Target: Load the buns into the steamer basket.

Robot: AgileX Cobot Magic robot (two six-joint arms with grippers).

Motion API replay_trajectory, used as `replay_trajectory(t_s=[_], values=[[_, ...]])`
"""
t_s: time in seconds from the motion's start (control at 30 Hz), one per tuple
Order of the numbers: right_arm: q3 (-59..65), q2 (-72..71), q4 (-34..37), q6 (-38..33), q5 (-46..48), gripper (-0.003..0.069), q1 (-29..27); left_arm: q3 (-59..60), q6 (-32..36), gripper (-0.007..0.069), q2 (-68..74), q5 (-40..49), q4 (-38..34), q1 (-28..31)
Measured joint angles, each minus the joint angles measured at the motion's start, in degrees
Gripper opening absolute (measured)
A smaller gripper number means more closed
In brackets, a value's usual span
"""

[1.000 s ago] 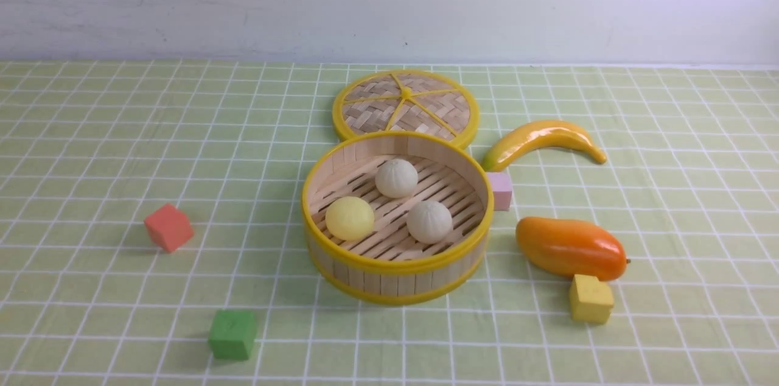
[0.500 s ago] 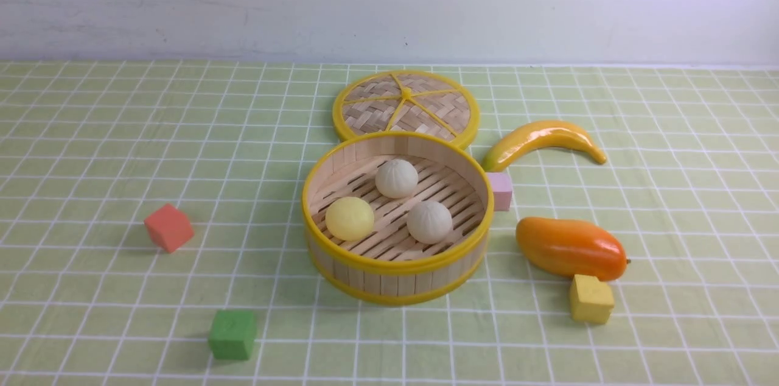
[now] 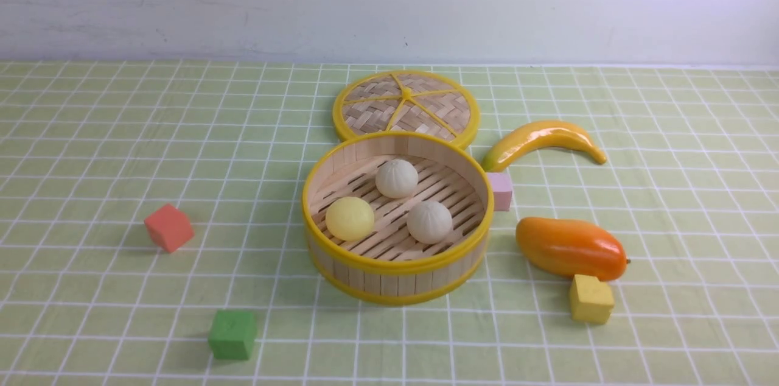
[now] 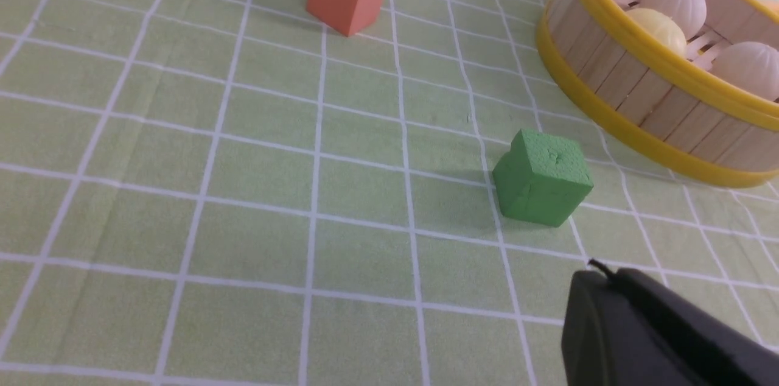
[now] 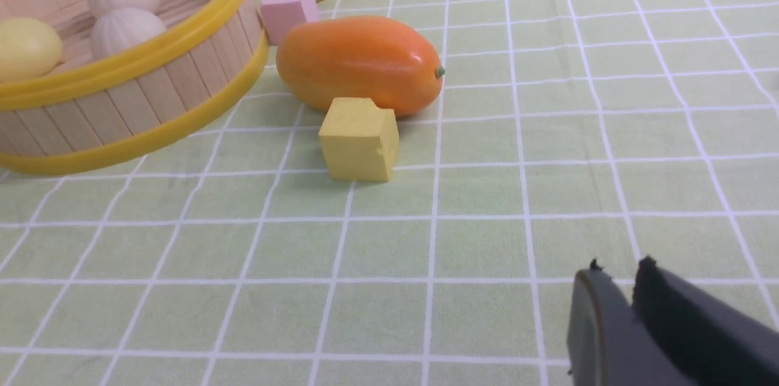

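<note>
L to R on the checked-cloth counter (image 3: 91,130): matte red cube (image 3: 168,227), green cube (image 3: 232,333), then the steamer basket (image 3: 397,270), round w/ bamboo slats & yellow rims. All 3 buns (image 3: 397,178) sit inside it, so task looks done. Glossy mango (image 3: 571,248) at R. Left gripper (image 4: 657,331) & right gripper (image 5: 663,325) rest low, pulled back; jaws look together, holding nothing.

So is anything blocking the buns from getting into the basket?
No. All three buns already sit inside the basket. The lid lies behind it on the table, and nothing covers the opening.
</note>
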Motion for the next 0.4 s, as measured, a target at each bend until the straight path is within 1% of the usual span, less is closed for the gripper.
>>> replay_trajectory(t_s=[0.4], values=[[0.0,0.0,0.0,0.0,0.0,0.0095,0.0,0.0,0.0,-0.0013,0.0,0.0,0.0,0.0]])
